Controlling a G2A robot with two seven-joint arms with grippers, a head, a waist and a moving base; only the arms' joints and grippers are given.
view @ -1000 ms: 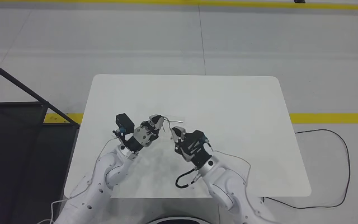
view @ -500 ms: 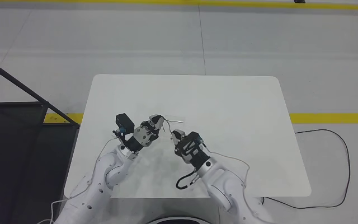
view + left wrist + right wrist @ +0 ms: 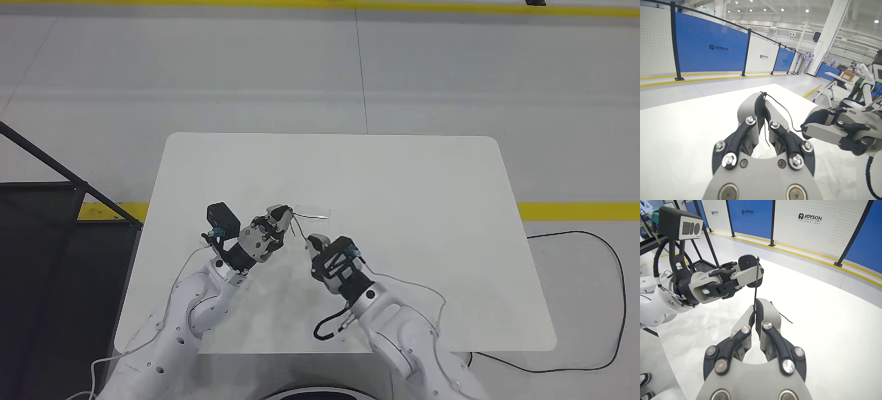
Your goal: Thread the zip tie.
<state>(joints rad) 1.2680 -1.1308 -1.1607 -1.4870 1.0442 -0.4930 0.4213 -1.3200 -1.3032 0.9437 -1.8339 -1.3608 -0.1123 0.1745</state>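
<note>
Right wrist view: zip tie (image 3: 755, 289) spans from the clamped right fingers (image 3: 770, 315) to the clamped left fingers (image 3: 746, 262).

Top cam overhead facing down, wrist cams close, sharing table (image 3: 420, 200)

The right tool (image 3: 315, 242), pinching the zip tie (image 3: 756, 283), has dipped slightly beside the left tool (image 3: 281, 214).

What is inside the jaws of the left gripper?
A black zip tie is clamped between the shut jaws of the left gripper. One end sticks out at the tips, and the rest reaches across to the right gripper. The clamped stretch itself is partly visible.
</note>
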